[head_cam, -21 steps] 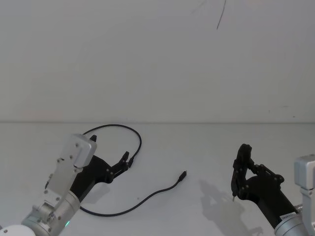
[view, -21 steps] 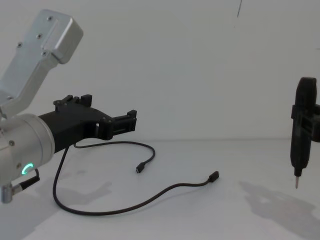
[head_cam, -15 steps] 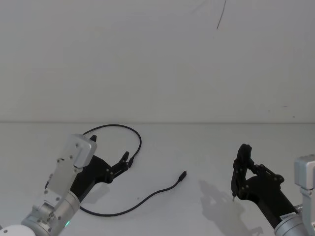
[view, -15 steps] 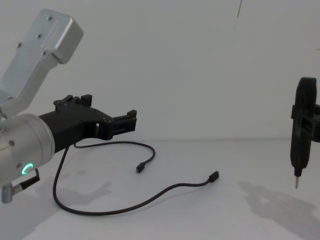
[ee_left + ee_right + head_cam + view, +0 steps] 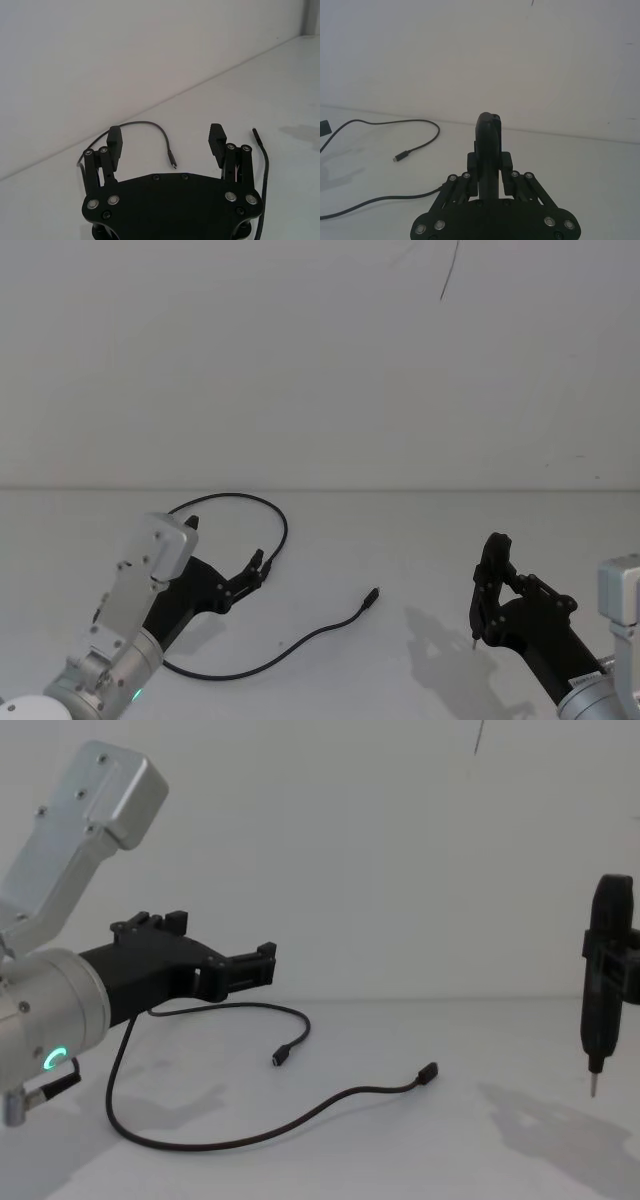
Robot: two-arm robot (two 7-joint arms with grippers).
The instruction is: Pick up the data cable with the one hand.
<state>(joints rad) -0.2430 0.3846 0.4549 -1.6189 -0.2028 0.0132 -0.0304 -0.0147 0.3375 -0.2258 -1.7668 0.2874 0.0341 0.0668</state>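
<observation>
The left gripper (image 5: 166, 139) is hovering above the table (image 5: 420, 530) with its fingers spread wide, holding nothing. The data cable (image 5: 286, 525) is lying slack on the table, one looped end passing beneath that gripper and the other plug resting farther right. The right gripper (image 5: 488, 585), fingers closed around a black screwdriver-like tool, is idling well apart. The pick-up is not begun: lowering, closing on the cable and lifting are all remaining.

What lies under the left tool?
The data cable lies on the white table below the open left tool, untouched, one plug near its fingertips. In the head view the left arm covers part of the cable's loop.
</observation>
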